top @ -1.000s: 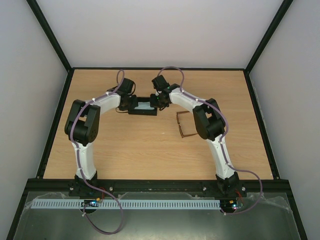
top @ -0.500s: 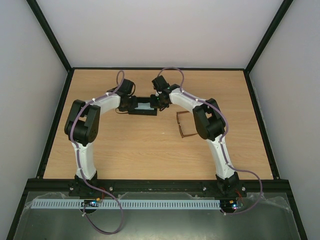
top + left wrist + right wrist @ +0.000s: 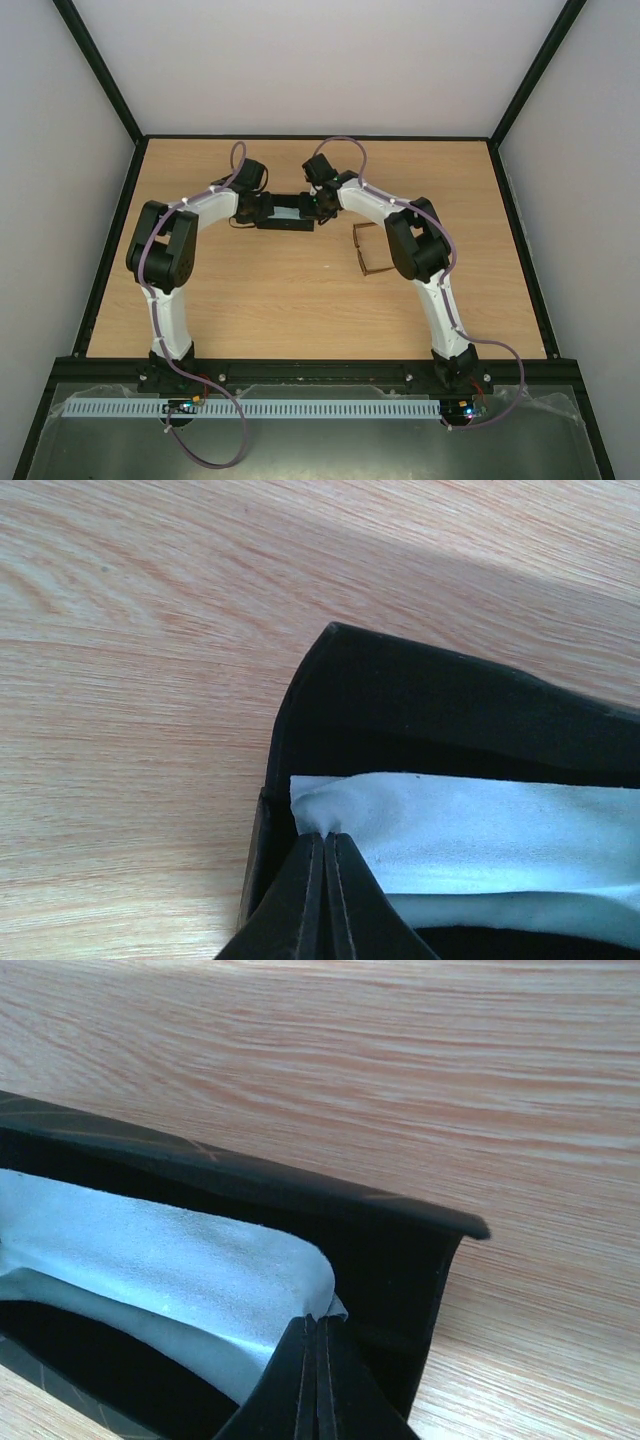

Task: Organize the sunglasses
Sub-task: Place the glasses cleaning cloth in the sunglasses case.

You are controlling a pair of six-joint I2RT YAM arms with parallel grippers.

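Observation:
The sunglasses (image 3: 366,250), thin dark-brown frame, lie on the table right of centre, beside the right arm's elbow. A black oblong case (image 3: 285,211) lies open between the two wrists, a light blue cloth (image 3: 480,830) inside it. My left gripper (image 3: 324,836) is shut on the cloth's left end, inside the case (image 3: 420,700). At the cloth's (image 3: 150,1250) other end my right gripper (image 3: 318,1320) is shut on its corner, close to the case's end wall (image 3: 400,1290). Neither wrist view shows the sunglasses.
Black rails edge the wooden table (image 3: 250,290) on all sides, with grey walls behind them. Both arms (image 3: 170,250) (image 3: 420,245) curve inward from their bases at the near edge.
Both wrists have shifted very slightly at the case; the sunglasses have not moved.

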